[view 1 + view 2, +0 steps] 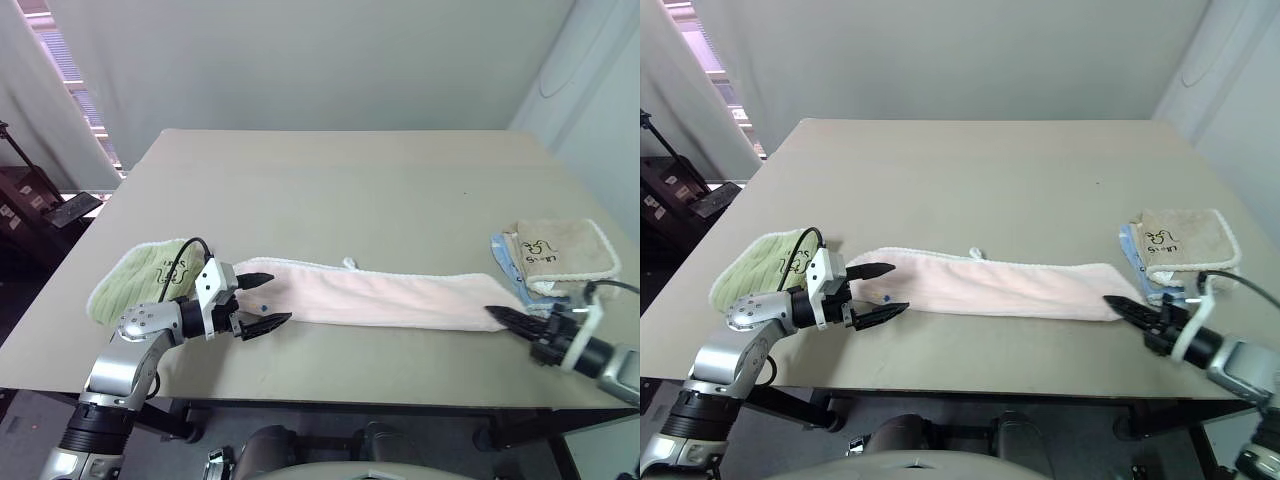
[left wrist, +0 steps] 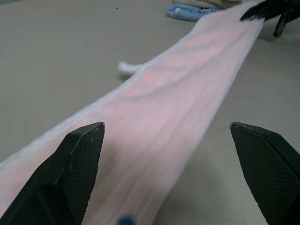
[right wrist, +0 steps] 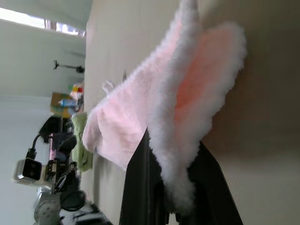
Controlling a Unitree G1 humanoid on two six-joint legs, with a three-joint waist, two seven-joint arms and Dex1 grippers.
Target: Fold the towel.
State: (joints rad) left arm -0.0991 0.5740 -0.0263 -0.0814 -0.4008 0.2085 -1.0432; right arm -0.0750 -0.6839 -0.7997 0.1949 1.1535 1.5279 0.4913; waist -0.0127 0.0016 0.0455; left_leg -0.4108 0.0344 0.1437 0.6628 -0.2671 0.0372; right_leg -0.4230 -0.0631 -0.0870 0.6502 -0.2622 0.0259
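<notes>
Long pale pink ribbed terry towel (image 1: 385,297): a folded strip, lower centre of table (image 1: 330,190). Right gripper (image 3: 171,187) pinches its end, apparently; head views hide the contact. Left gripper (image 1: 262,301) spread at the opposite end. Lime-green towel (image 1: 140,275) partly covered.

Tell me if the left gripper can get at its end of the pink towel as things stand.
Probably yes: the left gripper is open with the towel end lying flat below its fingers, nothing covering it.
</notes>
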